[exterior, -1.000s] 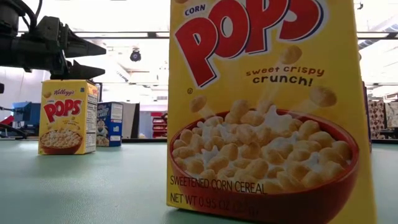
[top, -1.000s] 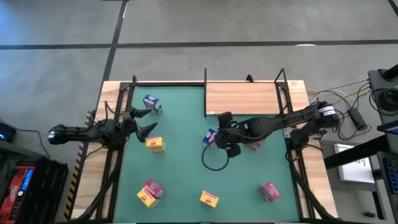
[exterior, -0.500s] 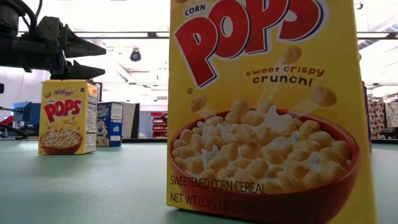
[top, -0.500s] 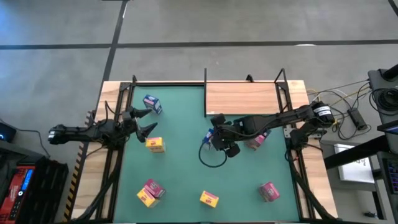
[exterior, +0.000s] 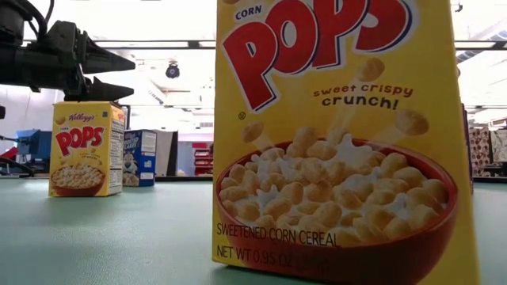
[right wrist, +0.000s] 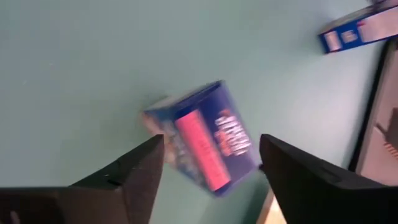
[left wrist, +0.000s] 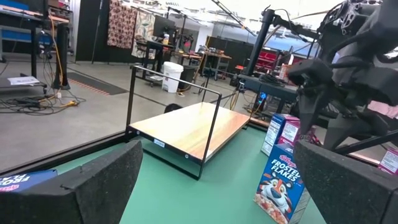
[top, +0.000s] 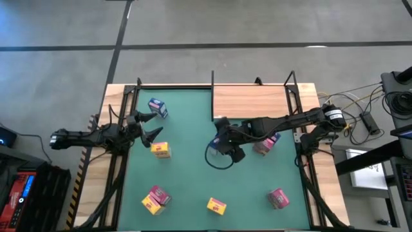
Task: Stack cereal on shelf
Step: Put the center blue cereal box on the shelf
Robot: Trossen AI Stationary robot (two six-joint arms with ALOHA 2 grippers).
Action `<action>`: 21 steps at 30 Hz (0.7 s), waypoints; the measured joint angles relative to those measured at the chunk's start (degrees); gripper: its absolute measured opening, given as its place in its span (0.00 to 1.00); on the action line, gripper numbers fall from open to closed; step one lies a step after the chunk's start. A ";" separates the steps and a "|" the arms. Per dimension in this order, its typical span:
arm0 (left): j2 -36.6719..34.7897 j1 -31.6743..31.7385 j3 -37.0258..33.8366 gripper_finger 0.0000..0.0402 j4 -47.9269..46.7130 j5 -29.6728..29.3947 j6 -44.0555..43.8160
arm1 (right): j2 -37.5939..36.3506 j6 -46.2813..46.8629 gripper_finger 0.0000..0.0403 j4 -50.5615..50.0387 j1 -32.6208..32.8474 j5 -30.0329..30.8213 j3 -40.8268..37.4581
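The left gripper (top: 149, 124) is hovering with its fingers spread wide and nothing between them; a blue cereal box (top: 157, 107) is lying just beyond it and a yellow cereal box (top: 161, 150) just beside it. The right gripper (top: 222, 138) is hanging over the table (top: 187, 180) mid-mat, fingers parted, a blue box (right wrist: 202, 140) standing below them. The shelf (top: 250, 102) is sitting just behind this gripper
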 joint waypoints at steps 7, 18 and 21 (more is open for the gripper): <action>0.00 0.00 0.00 1.00 0.00 0.00 -0.02 | 0.00 -6.83 0.75 0.98 0.09 0.02 0.00; 0.02 0.00 0.00 1.00 -0.02 0.00 0.00 | 4.36 -11.23 0.75 -0.18 -2.39 0.14 0.24; 0.02 0.00 -0.02 1.00 0.00 0.02 0.00 | 4.73 -11.30 0.75 -0.14 -2.78 0.08 0.76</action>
